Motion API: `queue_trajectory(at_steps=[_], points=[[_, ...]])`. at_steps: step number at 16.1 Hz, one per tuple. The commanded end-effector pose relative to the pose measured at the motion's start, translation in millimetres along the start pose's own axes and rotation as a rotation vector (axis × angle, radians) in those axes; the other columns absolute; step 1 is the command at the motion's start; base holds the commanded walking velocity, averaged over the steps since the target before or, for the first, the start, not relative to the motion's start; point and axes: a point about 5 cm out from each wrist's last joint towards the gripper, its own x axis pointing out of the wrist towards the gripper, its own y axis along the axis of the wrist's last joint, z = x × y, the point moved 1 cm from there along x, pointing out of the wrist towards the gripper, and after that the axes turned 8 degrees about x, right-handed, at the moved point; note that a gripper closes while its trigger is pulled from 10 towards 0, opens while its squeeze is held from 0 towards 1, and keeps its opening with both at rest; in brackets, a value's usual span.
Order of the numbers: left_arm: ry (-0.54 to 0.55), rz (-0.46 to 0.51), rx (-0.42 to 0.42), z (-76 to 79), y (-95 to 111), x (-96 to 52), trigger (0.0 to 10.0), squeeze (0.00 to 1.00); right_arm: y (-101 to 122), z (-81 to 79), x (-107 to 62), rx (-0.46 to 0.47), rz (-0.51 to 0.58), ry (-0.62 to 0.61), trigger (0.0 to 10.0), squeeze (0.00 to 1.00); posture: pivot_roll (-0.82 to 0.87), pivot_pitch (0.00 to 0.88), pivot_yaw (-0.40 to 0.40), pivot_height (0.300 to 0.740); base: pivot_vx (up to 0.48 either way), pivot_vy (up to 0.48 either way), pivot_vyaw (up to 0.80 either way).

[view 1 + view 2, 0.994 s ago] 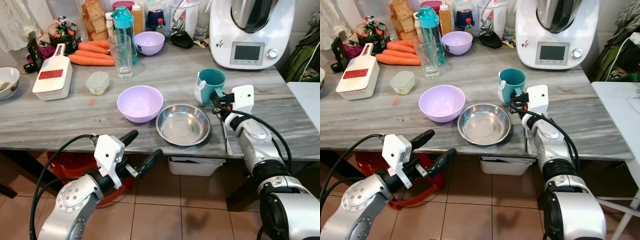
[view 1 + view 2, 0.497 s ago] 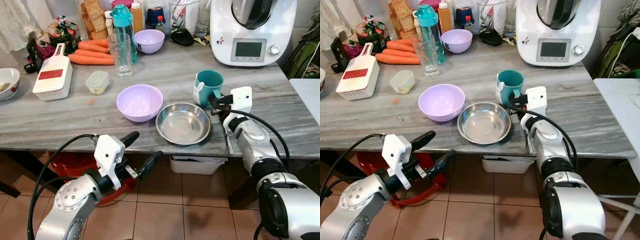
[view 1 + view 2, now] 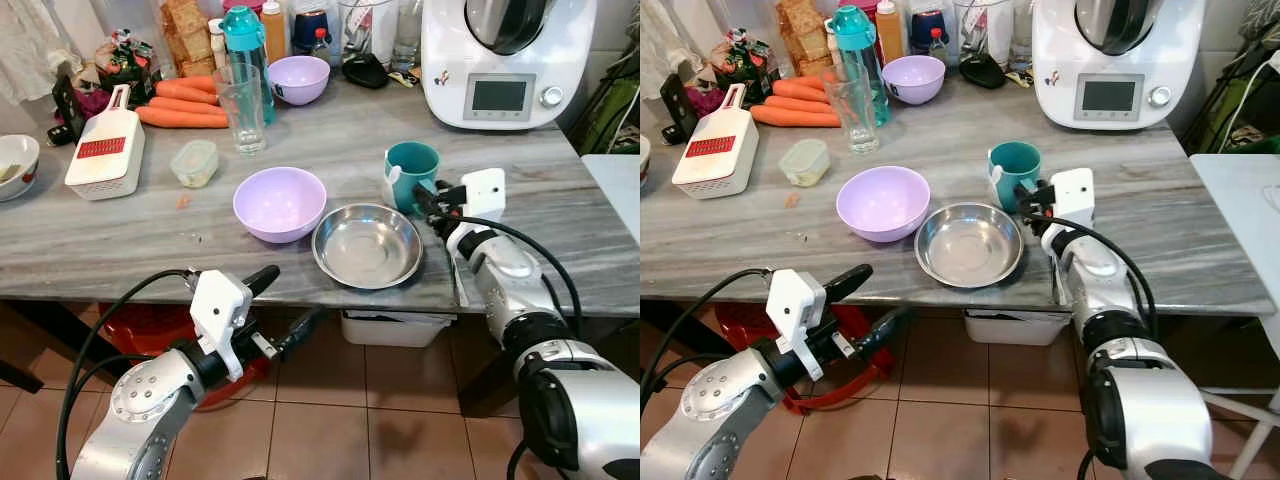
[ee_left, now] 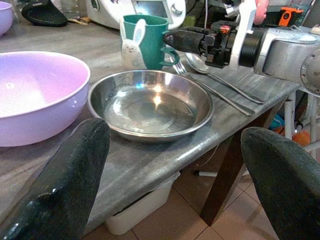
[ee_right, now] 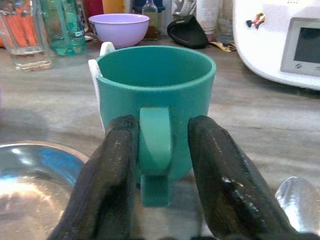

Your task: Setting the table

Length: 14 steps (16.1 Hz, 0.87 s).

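On the grey table [image 3: 560,205], right gripper [image 5: 161,150] jaws straddle the teal mug [image 5: 156,95] handle, contact unclear; left gripper [image 3: 285,310] jaws wide

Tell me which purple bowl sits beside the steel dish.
The larger purple bowl near the table's front edge, touching the steel dish. The smaller purple bowl stands far back among the bottles.

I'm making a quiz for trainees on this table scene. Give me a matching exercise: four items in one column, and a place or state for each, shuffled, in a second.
1. teal mug
2. steel bowl
3. carrots
4. left gripper

A. in front of the table edge, open
B. its handle between the right gripper's fingers
C. far left of the table, by the grater
D. empty, beside the lilac bowl

Pairs: 1-B, 2-D, 3-C, 4-A
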Motion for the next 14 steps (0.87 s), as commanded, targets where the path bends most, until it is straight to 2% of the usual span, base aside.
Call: queue_trajectory(at_steps=[1, 6, 10, 14], points=[[-0.007, 0.003, 0.016, 0.7, 4, -0.5, 10.0, 0.0, 4, 2.5, 1.0, -0.006, 0.011, -0.005, 10.0, 1.0, 0.12, 0.129, 0.05, 0.74, 0.0, 0.0, 0.0], [-0.006, 0.014, 0.015, 0.3, 4, 3.7, 10.0, 0.0, 16, 2.6, 2.7, -0.013, 0.071, -0.001, 10.0, 1.0, 0.11, 0.119, 0.045, 0.74, 0.0, 0.0, 0.0], [-0.002, 0.024, 0.015, -0.4, 4, 8.2, 10.0, 0.0, 25, -1.3, 3.4, 0.017, 0.154, -0.003, 10.0, 1.0, 0.09, 0.103, 0.038, 0.74, 0.0, 0.0, 0.0], [0.01, 0.049, 0.015, -2.0, 5, 15.3, 10.0, 0.0, 29, -7.1, -3.0, 0.04, 0.249, -0.029, 10.0, 1.0, 0.08, 0.085, 0.031, 0.74, 0.0, 0.0, 0.0]])
